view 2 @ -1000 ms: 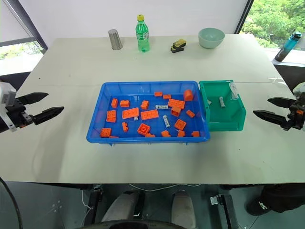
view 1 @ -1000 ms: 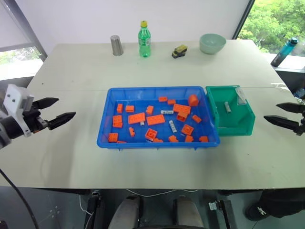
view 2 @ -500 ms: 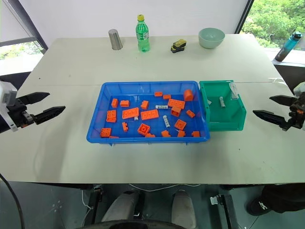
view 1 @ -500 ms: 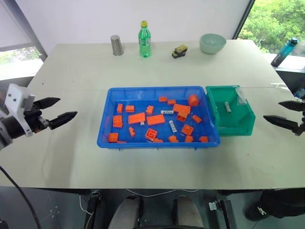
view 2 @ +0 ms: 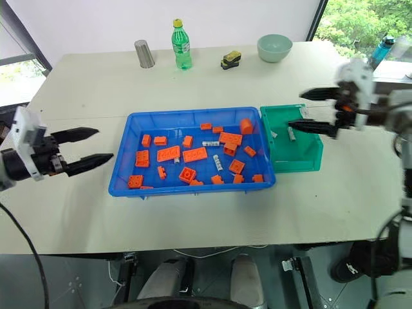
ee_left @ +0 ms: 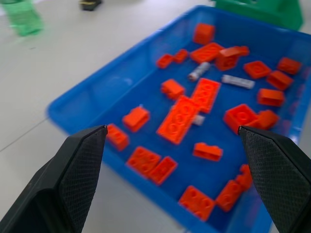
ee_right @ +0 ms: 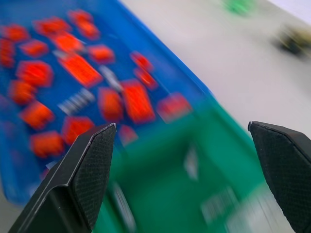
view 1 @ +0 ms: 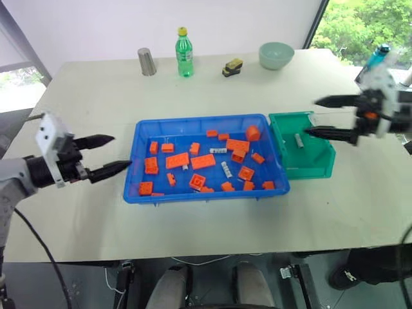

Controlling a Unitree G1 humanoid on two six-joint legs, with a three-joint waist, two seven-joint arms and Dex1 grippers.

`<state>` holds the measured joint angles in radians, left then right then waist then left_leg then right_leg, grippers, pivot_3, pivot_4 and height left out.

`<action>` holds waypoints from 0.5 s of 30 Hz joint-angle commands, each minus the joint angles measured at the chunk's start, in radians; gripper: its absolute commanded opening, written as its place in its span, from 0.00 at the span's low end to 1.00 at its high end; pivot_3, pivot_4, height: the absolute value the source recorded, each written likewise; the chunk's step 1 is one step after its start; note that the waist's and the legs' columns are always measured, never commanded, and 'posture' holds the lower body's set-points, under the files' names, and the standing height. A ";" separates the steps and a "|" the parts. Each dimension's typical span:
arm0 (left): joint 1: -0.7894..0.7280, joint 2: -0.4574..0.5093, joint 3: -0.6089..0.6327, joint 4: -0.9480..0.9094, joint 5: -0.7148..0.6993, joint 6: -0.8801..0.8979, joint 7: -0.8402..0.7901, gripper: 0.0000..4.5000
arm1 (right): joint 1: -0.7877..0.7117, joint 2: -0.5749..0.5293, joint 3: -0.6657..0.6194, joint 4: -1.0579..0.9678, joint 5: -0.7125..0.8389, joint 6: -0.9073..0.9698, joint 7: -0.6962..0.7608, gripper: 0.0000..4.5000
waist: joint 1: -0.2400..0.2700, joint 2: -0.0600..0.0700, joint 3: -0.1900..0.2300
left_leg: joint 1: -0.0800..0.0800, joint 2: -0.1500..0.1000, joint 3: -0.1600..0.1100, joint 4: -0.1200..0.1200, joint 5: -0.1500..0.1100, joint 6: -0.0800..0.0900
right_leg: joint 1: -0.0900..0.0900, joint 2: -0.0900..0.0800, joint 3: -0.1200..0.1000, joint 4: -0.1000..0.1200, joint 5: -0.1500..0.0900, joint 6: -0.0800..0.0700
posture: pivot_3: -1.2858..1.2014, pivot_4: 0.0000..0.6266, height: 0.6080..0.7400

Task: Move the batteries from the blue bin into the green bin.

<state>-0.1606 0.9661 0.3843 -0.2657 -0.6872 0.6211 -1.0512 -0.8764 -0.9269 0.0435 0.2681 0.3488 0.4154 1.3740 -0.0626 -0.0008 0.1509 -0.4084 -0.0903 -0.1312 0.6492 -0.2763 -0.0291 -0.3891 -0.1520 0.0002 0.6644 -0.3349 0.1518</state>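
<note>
Small silver batteries [view 1: 226, 170] lie among studded orange bricks [view 1: 202, 161] in the raised-rim blue bin [view 1: 205, 194]. The sloped-walled green bin [view 1: 319, 168] abuts it. Both the left gripper [view 1: 111, 154] and right gripper [view 1: 311, 116] are seen released, with bare bench [view 1: 96, 90] around.

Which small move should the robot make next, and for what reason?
Probably the right gripper, open and empty above the green bin, should move over the blue bin and come down toward a battery lying among the orange bricks. Batteries remain in the blue bin, and of those this one lies nearest that gripper.
</note>
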 commanded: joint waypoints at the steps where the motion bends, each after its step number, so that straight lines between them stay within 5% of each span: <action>1: -0.015 0.034 -0.012 -0.039 -0.012 0.000 -0.039 1.00 | -0.110 0.112 0.122 -0.032 -0.058 -0.007 0.023 0.99 | -0.001 0.000 0.000 | 0.000 0.000 0.000 0.000 0.000 0.000 | 0.000 0.000 0.000 0.000 0.000 0.000 | 0.52 0.24 0.90; 9: 0.032 0.022 0.012 -0.114 -0.026 0.021 -0.023 1.00 | -0.268 0.511 0.354 0.261 -0.265 -0.145 -0.074 0.99 | -0.007 0.000 0.000 | -0.001 -0.002 -0.004 0.000 0.000 0.000 | -0.001 -0.001 -0.001 0.002 0.000 0.000 | 0.52 0.24 0.90; 15: 0.114 0.005 0.081 -0.189 -0.052 0.052 0.030 1.00 | -0.322 0.690 0.391 0.508 -0.361 -0.265 -0.149 0.99 | -0.011 -0.001 0.000 | -0.001 -0.002 -0.005 0.000 0.001 -0.001 | -0.002 0.000 -0.001 0.003 0.000 0.000 | 0.52 0.24 0.90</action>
<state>-0.0495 0.9713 0.4128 -0.4242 -0.7188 0.6704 -1.0367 -1.1552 -0.2531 0.4447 0.7527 0.0017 0.1860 1.2379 -0.0736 -0.0014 0.1509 -0.4095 -0.0920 -0.1362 0.6493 -0.2756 -0.0304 -0.3907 -0.1519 -0.0009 0.6668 -0.3349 0.1517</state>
